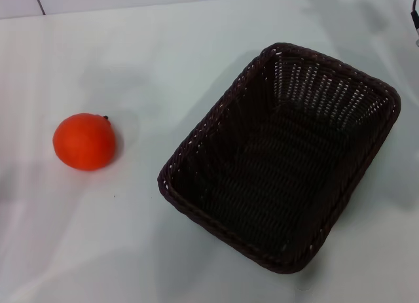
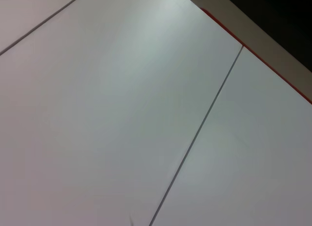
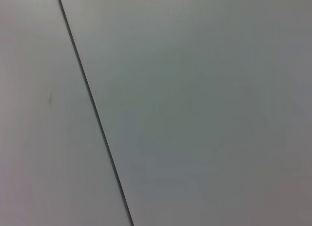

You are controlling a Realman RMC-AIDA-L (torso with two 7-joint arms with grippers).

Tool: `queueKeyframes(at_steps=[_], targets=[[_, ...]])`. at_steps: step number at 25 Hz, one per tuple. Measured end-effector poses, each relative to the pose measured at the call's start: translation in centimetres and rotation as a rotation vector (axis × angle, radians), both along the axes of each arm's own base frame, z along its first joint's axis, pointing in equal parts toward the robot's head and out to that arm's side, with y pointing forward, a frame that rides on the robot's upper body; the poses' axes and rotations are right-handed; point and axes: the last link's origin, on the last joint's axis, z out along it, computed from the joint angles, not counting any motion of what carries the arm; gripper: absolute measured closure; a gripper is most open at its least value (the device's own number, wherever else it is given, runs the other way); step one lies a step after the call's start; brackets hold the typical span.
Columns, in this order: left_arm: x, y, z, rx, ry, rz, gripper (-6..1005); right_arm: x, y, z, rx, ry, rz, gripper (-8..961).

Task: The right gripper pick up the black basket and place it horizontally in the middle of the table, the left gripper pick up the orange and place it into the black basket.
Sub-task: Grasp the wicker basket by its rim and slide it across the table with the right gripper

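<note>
The orange point(image 1: 84, 141) sits on the white table point(image 1: 131, 250) at the left in the head view, its dark stem nub pointing up and right. The black basket point(image 1: 281, 156) stands upright and empty on the right half of the table, turned diagonally, one corner toward the far right. Only a sliver of the right gripper point(image 1: 415, 21) shows at the far right edge, beyond the basket and apart from it. The left gripper is out of view. Both wrist views show bare white surface point(image 2: 122, 113) point(image 3: 195, 113).
A panel seam runs across the back of the table point(image 1: 144, 5). The left wrist view shows a seam point(image 2: 195, 133) and a red-trimmed table edge point(image 2: 273, 65) with dark space beyond. The right wrist view shows one dark seam point(image 3: 92, 109).
</note>
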Motion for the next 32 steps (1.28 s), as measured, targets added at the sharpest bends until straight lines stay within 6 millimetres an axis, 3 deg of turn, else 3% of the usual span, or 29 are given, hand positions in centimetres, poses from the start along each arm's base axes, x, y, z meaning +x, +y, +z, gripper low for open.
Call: queueKeyframes(at_steps=[10, 13, 17, 21, 26, 32], targets=[[0.0, 0.0, 0.0, 0.0, -0.001, 0.0, 210, -0.5, 0.3, 0.1, -0.077, 0.04, 0.041, 118], [0.0, 0.0, 0.1, 0.002, 0.0, 0.001, 210, -1.0, 0.6, 0.7, -0.19, 0.049, 0.086, 118], [-0.1, 0.0, 0.1, 0.004, 0.002, 0.002, 211, -2.0, 1.2, 2.6, -0.477, 0.026, 0.117, 118], [-0.1, 0.1, 0.3, 0.007, 0.006, 0.0, 212, -3.2, 1.2, 5.8, -0.787, -0.076, 0.055, 117], [0.0, 0.3, 0.3, 0.006, 0.009, -0.001, 213, -5.3, 0.5, 8.3, -1.035, -0.308, -0.094, 117], [0.0, 0.5, 0.4, 0.007, 0.013, -0.001, 214, -6.8, 0.1, 8.2, -1.222, -0.556, -0.264, 117]])
